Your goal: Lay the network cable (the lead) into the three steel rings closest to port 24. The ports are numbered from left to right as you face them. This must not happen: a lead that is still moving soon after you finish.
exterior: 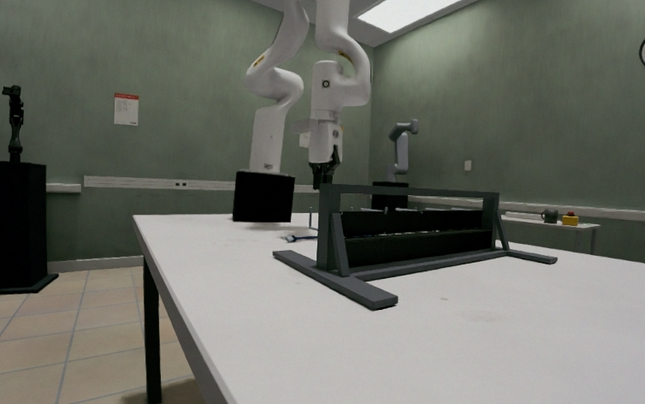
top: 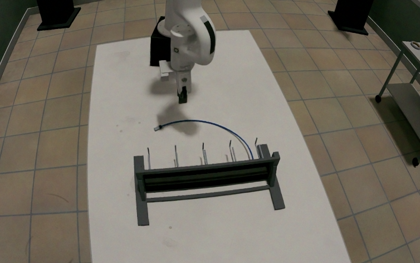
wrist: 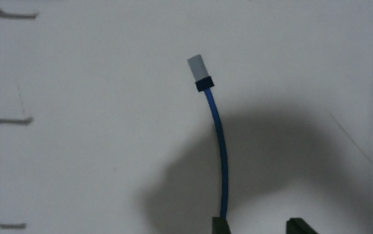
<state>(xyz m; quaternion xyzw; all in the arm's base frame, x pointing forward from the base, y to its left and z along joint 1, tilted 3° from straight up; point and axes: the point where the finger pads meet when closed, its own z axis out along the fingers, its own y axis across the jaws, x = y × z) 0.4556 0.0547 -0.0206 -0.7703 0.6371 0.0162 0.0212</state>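
The blue network cable (top: 210, 123) lies on the white table in an arc. One end meets the right end of the dark rack (top: 206, 176). Its grey plug (top: 157, 127) rests free on the table at the left. A row of several steel rings (top: 203, 152) stands along the rack's far side, and the cable passes between the two rightmost ones. My gripper (top: 182, 98) hangs well above the table, behind the cable's left part, partly open and empty. In the wrist view the plug (wrist: 199, 71) and cable (wrist: 220, 149) lie below my fingertips. The side view shows the gripper (exterior: 323, 178) above the rack's left post.
The arm's black base block (top: 159, 46) stands at the table's far edge. A grey trolley (top: 403, 92) stands on the floor to the right. A second grey arm (exterior: 402, 147) stands behind the rack (exterior: 409, 233).
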